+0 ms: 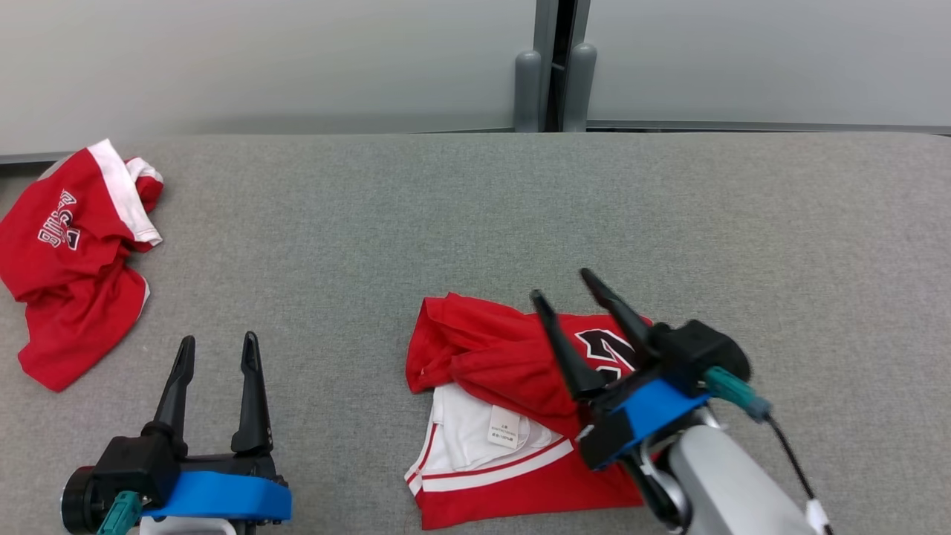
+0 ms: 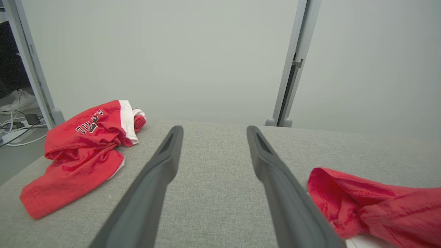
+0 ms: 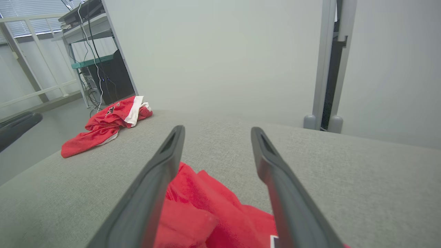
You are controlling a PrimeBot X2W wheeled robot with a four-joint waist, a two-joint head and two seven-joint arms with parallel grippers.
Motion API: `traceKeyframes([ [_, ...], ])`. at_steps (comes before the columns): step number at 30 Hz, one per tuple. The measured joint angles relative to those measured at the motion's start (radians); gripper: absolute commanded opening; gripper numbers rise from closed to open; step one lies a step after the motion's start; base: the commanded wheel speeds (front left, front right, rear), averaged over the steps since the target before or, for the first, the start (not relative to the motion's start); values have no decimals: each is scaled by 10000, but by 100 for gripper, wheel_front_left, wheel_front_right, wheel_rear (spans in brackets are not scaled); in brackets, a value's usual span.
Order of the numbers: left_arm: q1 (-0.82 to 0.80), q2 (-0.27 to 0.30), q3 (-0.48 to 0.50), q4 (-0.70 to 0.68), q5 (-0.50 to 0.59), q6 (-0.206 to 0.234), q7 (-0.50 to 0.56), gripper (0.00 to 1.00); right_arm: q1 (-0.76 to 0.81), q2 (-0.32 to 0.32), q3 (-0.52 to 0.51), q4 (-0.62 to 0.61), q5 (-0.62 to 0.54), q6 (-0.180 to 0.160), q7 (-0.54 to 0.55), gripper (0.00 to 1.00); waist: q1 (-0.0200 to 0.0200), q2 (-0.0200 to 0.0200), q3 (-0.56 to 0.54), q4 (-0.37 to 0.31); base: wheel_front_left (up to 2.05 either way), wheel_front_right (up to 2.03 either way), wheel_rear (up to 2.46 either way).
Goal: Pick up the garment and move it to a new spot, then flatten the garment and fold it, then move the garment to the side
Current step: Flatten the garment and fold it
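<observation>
A red and white jersey garment (image 1: 498,394) lies roughly folded near the table's front, with its white inside and label showing. My right gripper (image 1: 568,286) hovers over its right half, open, fingers pointing up and left with nothing between them. In the right wrist view the garment (image 3: 206,213) lies below the open right gripper (image 3: 215,132). My left gripper (image 1: 218,343) stands open at the lower left over bare table, empty. In the left wrist view the left gripper (image 2: 213,132) is open, and the garment's edge (image 2: 375,203) lies to its right.
A second red garment (image 1: 70,253) lies crumpled at the table's far left edge, also seen as a red heap (image 2: 82,151) and as a red pile (image 3: 106,127). The grey fabric table (image 1: 475,215) meets a pale wall with a post (image 1: 553,67).
</observation>
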State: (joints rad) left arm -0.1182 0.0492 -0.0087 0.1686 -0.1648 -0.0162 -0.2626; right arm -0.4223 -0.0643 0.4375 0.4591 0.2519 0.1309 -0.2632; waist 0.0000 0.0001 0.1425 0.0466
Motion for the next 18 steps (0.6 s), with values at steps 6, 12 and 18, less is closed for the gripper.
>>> traceKeyframes([
  [6,178,-2,67,-71,69,0,0,100,1034,-451,-1400,-1361,-677,0,-4,100,0,0,-160,-174,0,0,0],
  [12,355,-2,150,-130,127,-17,0,100,2103,-548,-2360,-2046,-1047,0,-4,100,0,0,-296,-238,0,0,0],
  [18,428,0,213,-136,198,-42,0,100,2597,-562,-2422,-2150,-1181,0,-6,100,0,0,-420,-244,0,0,0],
])
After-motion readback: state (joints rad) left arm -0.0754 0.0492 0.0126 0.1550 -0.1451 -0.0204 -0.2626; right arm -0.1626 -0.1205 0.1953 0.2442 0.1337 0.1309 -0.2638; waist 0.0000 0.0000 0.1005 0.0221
